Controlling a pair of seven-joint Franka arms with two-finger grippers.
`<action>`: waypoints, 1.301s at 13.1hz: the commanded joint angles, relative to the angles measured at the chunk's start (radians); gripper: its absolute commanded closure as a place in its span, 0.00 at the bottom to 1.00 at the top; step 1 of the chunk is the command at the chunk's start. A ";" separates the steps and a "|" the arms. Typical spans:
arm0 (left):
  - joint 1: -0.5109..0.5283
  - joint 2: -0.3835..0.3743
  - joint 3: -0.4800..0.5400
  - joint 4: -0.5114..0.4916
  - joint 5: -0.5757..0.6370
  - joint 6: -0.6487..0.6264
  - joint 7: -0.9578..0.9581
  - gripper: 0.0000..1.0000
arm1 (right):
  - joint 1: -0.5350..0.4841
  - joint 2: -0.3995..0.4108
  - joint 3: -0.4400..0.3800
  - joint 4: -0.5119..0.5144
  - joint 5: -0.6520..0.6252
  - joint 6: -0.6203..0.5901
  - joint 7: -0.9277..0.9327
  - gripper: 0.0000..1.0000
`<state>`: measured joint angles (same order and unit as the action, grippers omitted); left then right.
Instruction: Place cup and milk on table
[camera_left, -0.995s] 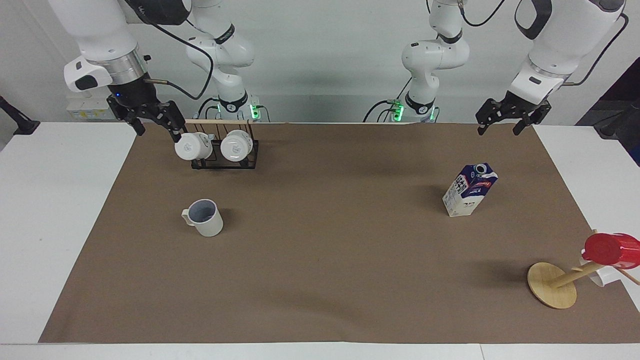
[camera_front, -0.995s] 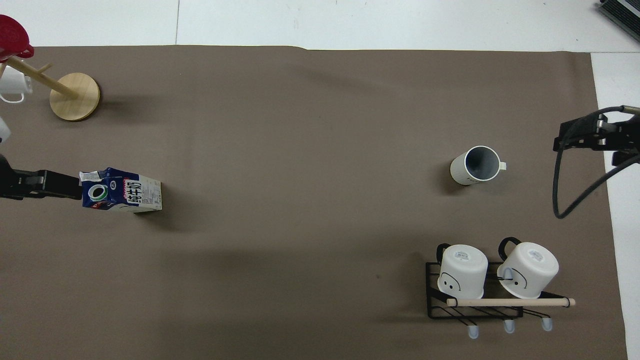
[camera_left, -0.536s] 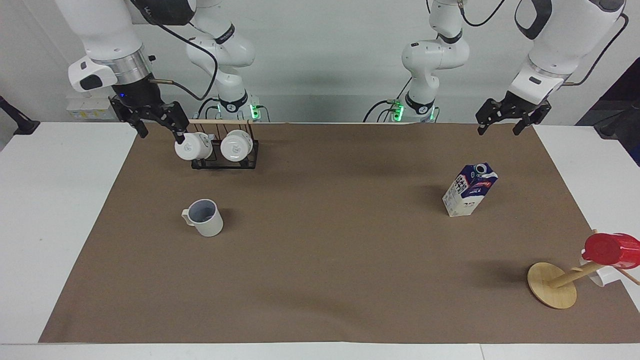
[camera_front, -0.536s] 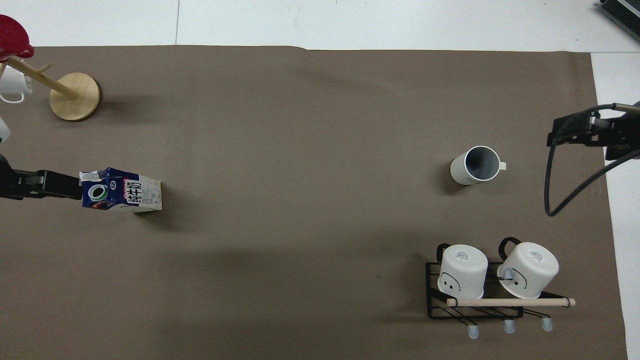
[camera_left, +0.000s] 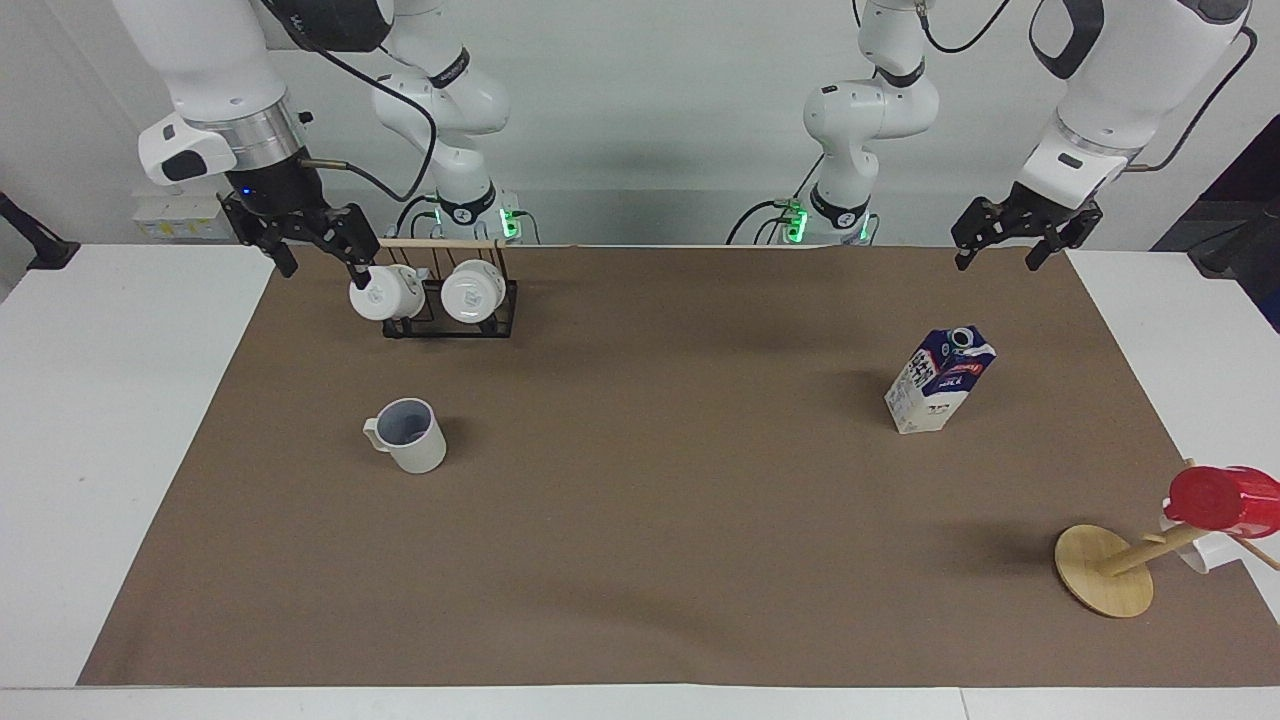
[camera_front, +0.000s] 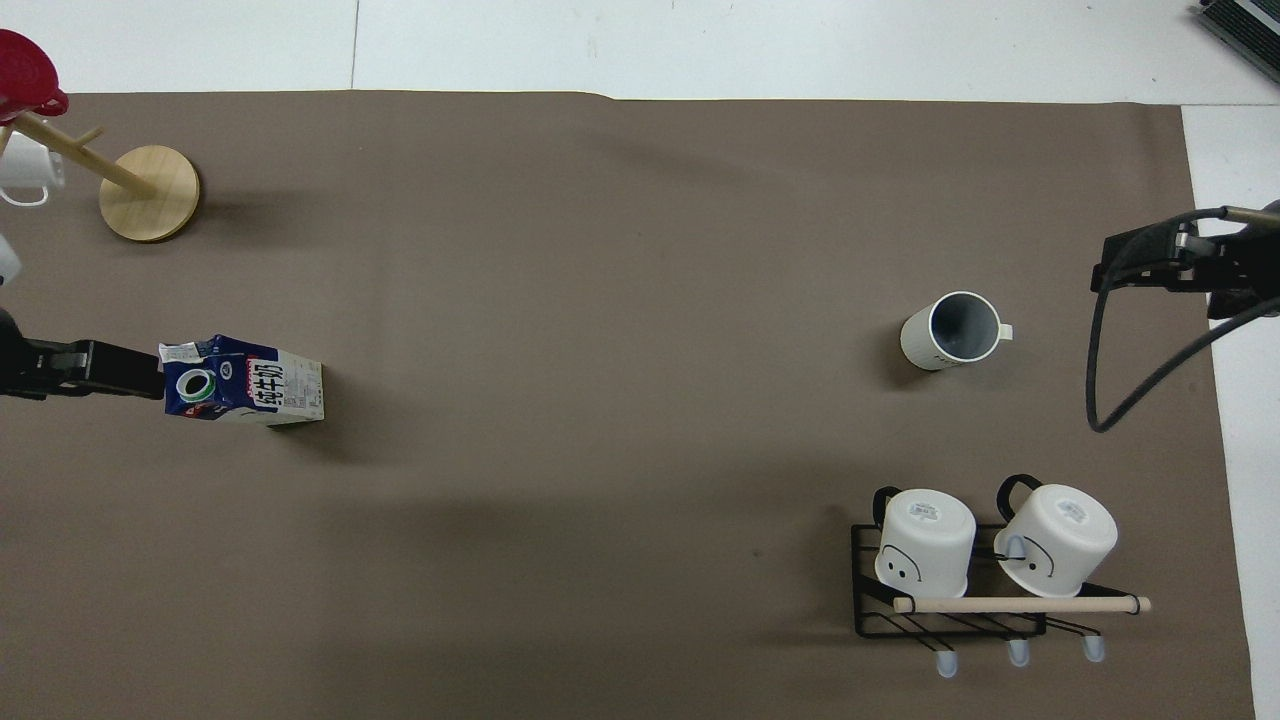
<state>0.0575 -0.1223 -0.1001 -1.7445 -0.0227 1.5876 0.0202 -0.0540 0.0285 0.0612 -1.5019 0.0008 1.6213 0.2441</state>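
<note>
Jaws of right gripper (camera_left: 318, 247) and left gripper (camera_left: 1003, 243) spread, raised, apart from cup (camera_left: 408, 434) and milk (camera_left: 938, 380)

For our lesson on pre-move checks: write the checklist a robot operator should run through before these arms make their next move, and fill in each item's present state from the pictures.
1. The cup stands upright on the brown sheet of the table, mouth up: ok.
2. The milk stands upright on the sheet, toward the left arm's end: ok.
3. The right gripper is open, holds nothing, and hangs high above the table: ok.
4. The left gripper is open, empty and raised, apart from the milk: ok.
5. Right gripper fully apart from the rack's nearest mug: ok.
6. Cup and milk both released on the table: ok.
</note>
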 joint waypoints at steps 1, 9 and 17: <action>0.001 -0.005 -0.001 0.016 0.017 -0.026 -0.009 0.00 | -0.006 -0.022 0.005 -0.034 -0.010 0.029 -0.025 0.00; 0.001 -0.005 -0.001 0.016 0.017 -0.024 -0.008 0.00 | -0.004 -0.009 0.005 -0.031 -0.016 0.066 -0.025 0.00; 0.001 -0.005 -0.001 0.016 0.017 -0.024 -0.008 0.00 | -0.001 0.024 0.005 -0.027 -0.016 0.117 -0.022 0.00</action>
<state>0.0575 -0.1223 -0.1001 -1.7445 -0.0227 1.5876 0.0202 -0.0537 0.0439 0.0612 -1.5176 0.0003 1.7050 0.2441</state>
